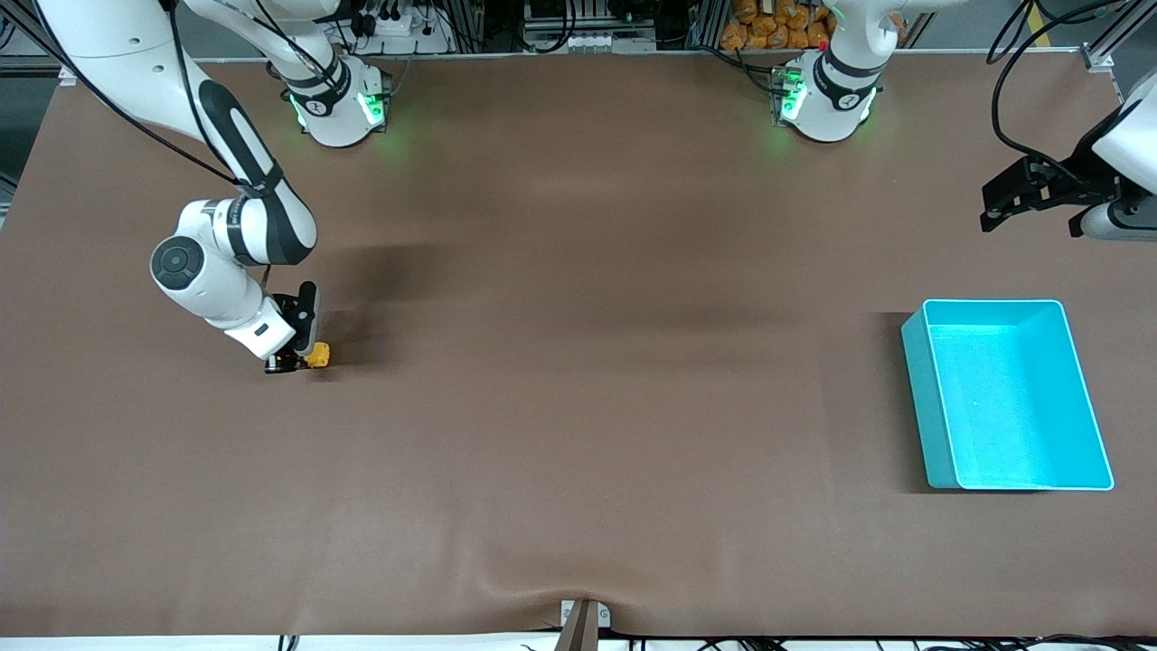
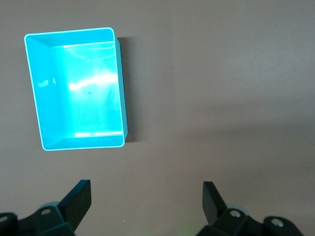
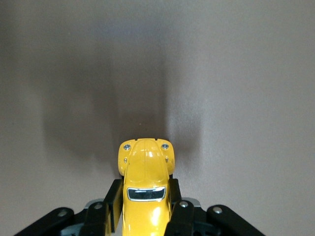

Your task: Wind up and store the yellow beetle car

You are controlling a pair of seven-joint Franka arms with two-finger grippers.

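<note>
Biggest risk: long carry across brown table [image 1: 578, 434] to turquoise bin [image 1: 1008, 398], lower right of front view; car could slip or twist out en route, grip being narrow on rounded sides. Also: wheels dragged w/ too little downforce during wind-up, so spring not loaded. Right arm bent low, mid-left of frame, right gripper [image 1: 294, 362] clamped tight on yellow beetle car [image 1: 317, 355], car at table level. Left gripper [image 1: 1030, 194] hanging upper right above bin, jaws fully apart, holding nothing, waiting.

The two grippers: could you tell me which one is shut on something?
The right gripper, clamped on the yellow beetle car; the left gripper hangs open.
</note>
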